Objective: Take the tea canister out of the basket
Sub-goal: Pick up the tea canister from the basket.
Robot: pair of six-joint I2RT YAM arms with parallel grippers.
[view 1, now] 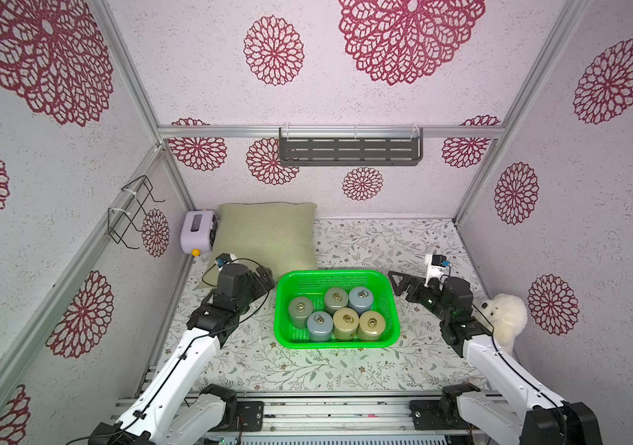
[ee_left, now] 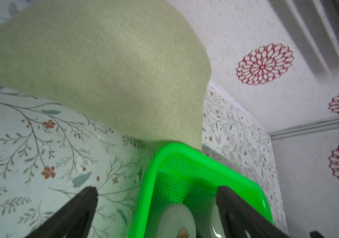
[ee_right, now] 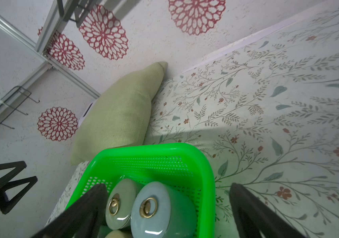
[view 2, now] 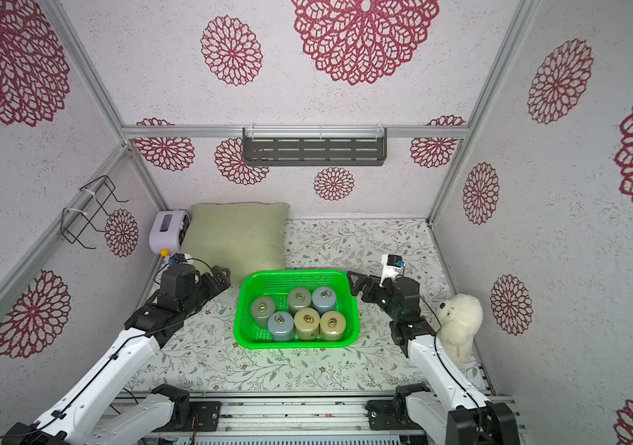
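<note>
Green basket (view 1: pixel 336 273) on floral tabletop (view 1: pixel 345 366) within rosette-papered walls (view 1: pixel 326 104), between left tool (view 1: pixel 263 275) and right tool (view 1: pixel 399 283), both agape

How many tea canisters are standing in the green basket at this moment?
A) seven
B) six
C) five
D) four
B. In a top view the basket holds two grey-green canisters, two blue canisters and two tan canisters, six in all, each upright.
</note>
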